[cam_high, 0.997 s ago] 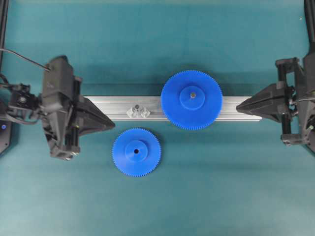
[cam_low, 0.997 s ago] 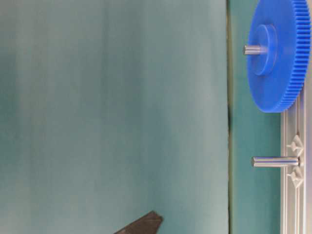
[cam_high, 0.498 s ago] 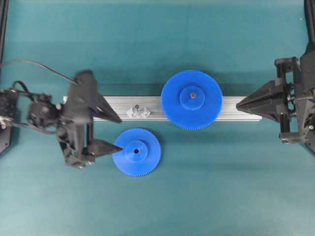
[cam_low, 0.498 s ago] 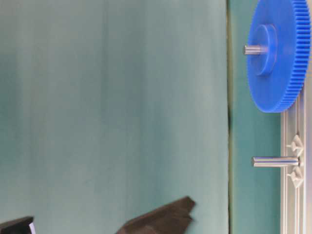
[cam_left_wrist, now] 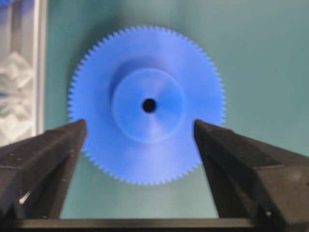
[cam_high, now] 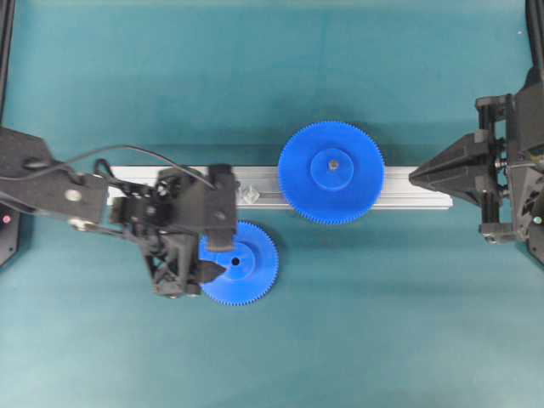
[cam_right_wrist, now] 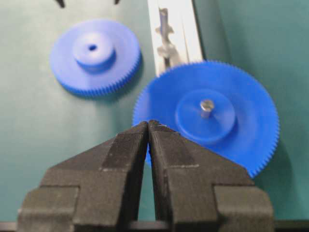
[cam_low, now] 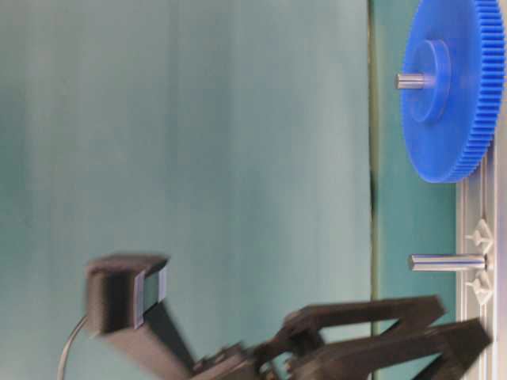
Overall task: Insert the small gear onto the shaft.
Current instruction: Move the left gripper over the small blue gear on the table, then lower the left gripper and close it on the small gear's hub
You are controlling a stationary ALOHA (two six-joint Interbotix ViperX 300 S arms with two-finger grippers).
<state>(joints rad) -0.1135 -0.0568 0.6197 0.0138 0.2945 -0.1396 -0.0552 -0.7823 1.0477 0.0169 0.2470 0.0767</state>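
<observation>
the left gripper (cam_left_wrist: 140, 130) hangs wide open over the small blue plastic toothed gear (cam_left_wrist: 147, 104) on the green bench (cam_high: 340, 323), holding nothing; the right gripper (cam_right_wrist: 148, 126) sits closed, empty, at 3 o'clock.

Over the last second the left gripper (cam_high: 204, 255) has swung from beside the rail's left end, out over the bench, to sit above the small gear (cam_high: 242, 263), now covering that gear's left part in the overhead view. Its fingers (cam_left_wrist: 46, 159) stand spread either side of the gear's hub (not touching it). At table level, the arm has entered at the bottom.
</observation>
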